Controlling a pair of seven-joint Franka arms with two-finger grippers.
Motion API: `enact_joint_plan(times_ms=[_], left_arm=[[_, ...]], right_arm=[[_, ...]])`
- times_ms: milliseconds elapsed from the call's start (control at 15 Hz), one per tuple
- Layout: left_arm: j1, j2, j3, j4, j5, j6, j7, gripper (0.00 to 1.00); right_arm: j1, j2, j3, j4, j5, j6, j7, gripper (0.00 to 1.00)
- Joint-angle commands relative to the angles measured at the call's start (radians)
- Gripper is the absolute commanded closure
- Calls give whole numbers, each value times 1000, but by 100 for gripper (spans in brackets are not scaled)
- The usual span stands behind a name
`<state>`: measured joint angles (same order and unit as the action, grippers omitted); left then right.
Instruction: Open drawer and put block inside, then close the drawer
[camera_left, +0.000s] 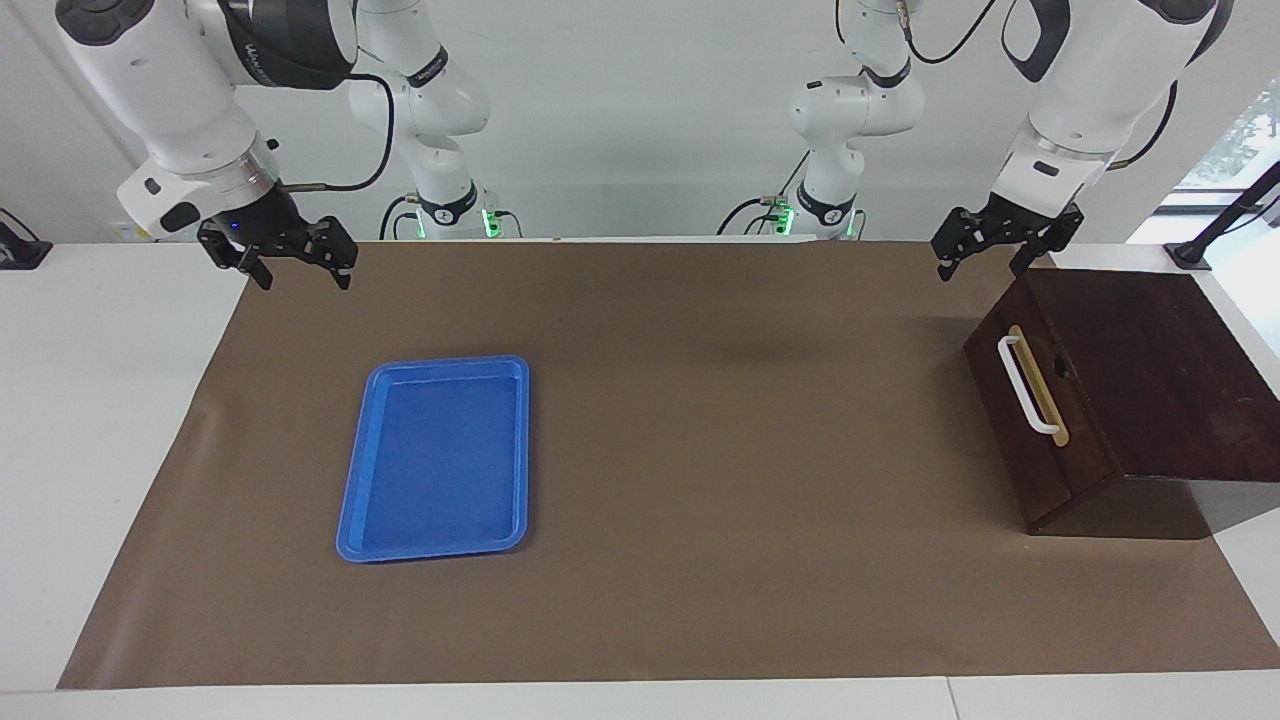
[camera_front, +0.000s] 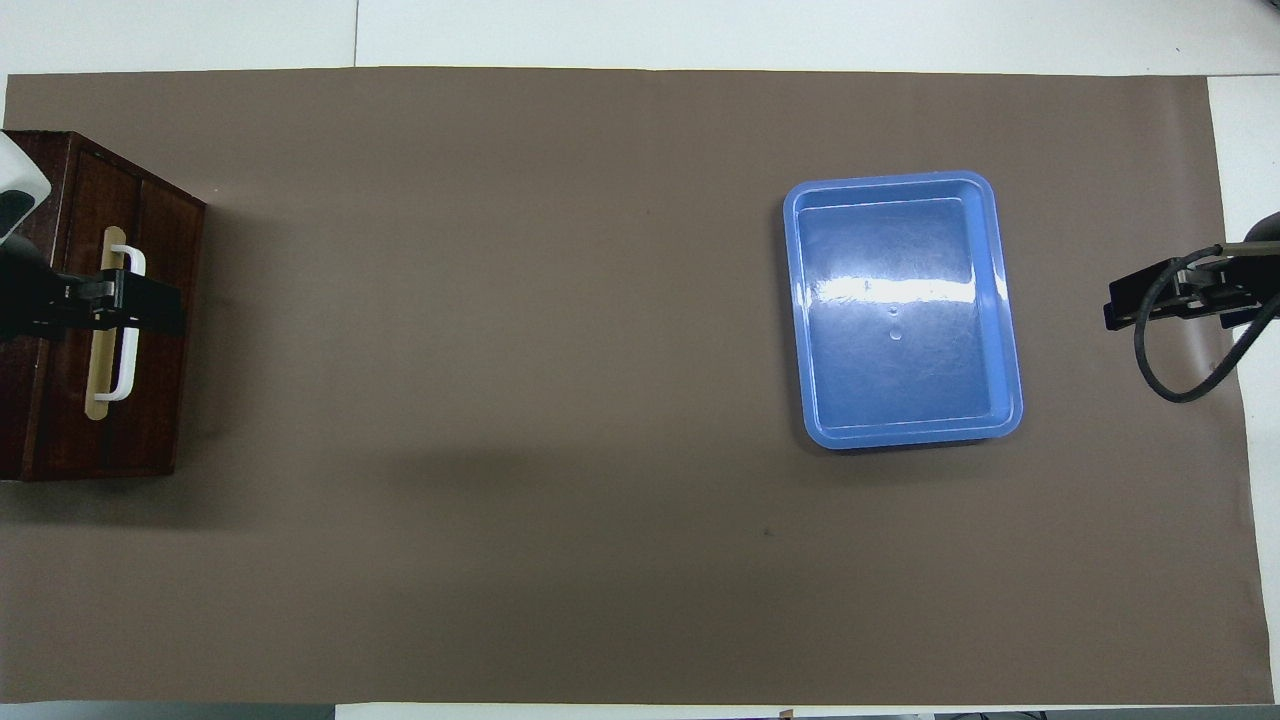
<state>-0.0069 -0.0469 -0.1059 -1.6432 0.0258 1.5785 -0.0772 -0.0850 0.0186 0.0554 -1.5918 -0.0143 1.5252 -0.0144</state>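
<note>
I'm hovering my left end effector (camera_left: 991, 249), wide open and empty, above the dark brown wooden drawer (camera_left: 1035, 420) so its white bar handle (camera_left: 1024, 384) is within reach; my right end effector (camera_left: 293, 262) is waiting open, empty.

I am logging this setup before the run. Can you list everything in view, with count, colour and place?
drawer: one, dark brown face, shut, in the wooden box at the left arm's end.
handle: one, white bar on a tan strip, on the drawer face.
tray: one, blue, empty, toward the right arm's end.
mat: one, brown, covering the table.
block: none visible.
left gripper: one, black, open, raised over the box's edge.
right gripper: one, black, open, waiting over the mat's side edge.
</note>
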Motion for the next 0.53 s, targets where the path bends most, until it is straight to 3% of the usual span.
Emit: enact_joint_plan(times_ms=[0,467], left_arm=[[-2,-13,11,-7,-20,-8,14,0],[-7,-10,32,-4,-37,-2,14,0]], right_arm=[[-18,-11,11,-4,-10,3,-26,0],[-19,-11,11,-4,-10,4,-26,0]])
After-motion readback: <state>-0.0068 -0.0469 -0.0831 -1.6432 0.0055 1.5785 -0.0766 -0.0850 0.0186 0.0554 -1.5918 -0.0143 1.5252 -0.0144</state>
